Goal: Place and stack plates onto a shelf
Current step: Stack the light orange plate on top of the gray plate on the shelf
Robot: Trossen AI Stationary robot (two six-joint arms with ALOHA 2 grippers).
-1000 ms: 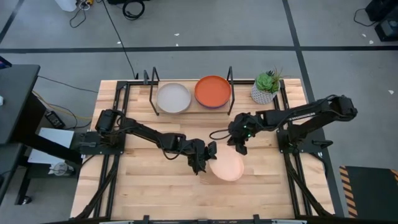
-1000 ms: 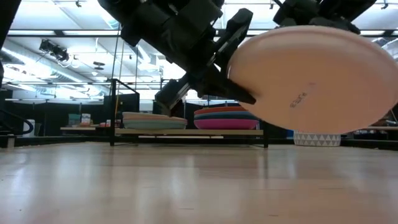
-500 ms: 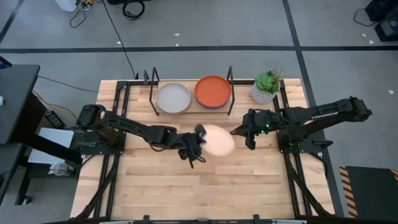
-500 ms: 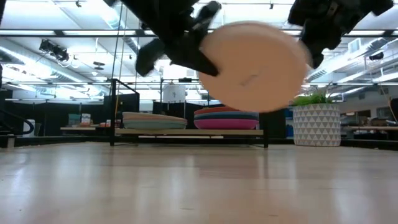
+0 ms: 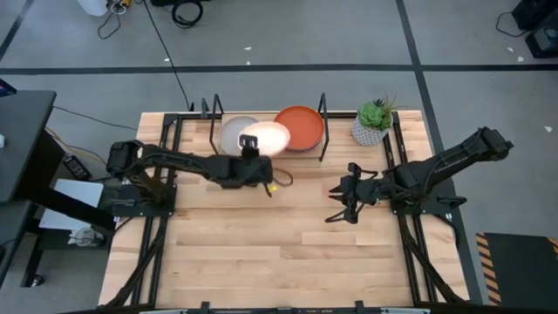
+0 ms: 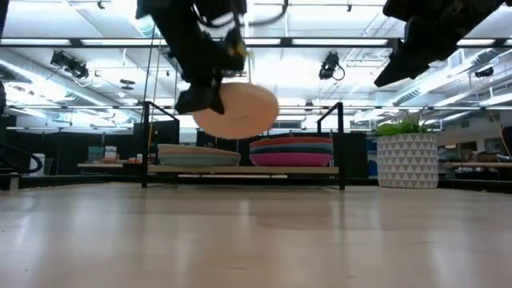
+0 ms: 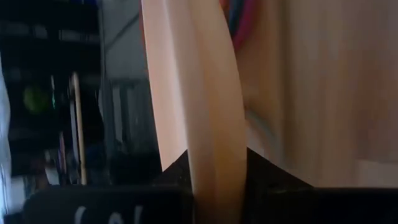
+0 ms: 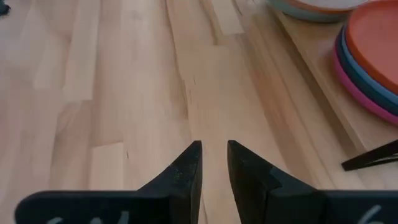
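Left end effector [image 5: 250, 155] gripping cream plate [image 5: 264, 137] by rim, tilted, above shelf [image 5: 288, 154]

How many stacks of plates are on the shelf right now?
2: on the shelf, a grey-topped stack at left and an orange-topped stack at right. The cream plate in the left claw partly hides the first.

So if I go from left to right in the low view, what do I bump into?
Grey-topped plate stack on the shelf → cream plate held up by the left gripper → orange-topped plate stack on the shelf → potted plant.
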